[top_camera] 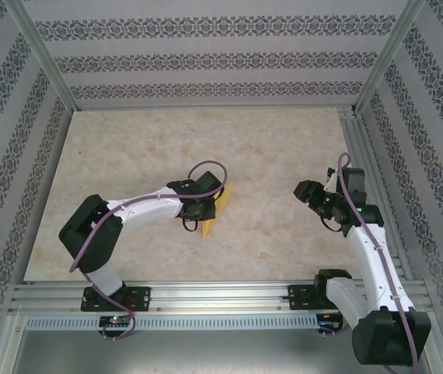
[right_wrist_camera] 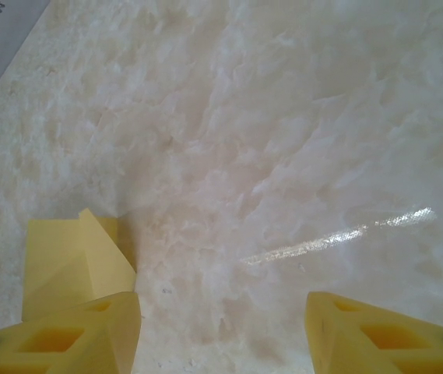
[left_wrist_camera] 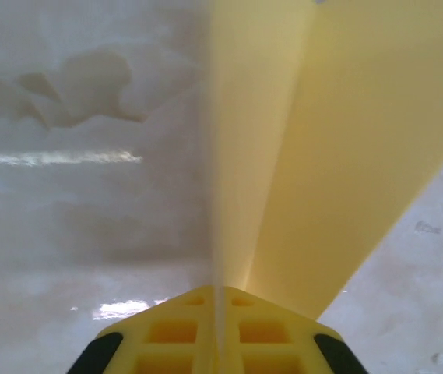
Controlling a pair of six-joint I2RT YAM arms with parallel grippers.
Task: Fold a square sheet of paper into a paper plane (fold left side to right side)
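Surface [top_camera: 128, 156] is pale marble-look, boxed in by walls [top_camera: 205, 31] papered in dark ornamental bands, with aluminium posts [top_camera: 43, 54] at the corners. My left claw [top_camera: 200, 209] sits mid-frame, clamped tight on the yellow paper sheet [top_camera: 223, 199]. In the wrist view its fingers [left_wrist_camera: 174, 331] press together on the sheet's edge, with the flaps fanning toward the top of the frame. My right claw [top_camera: 308, 191], right of centre, gapes partway and grips nothing.
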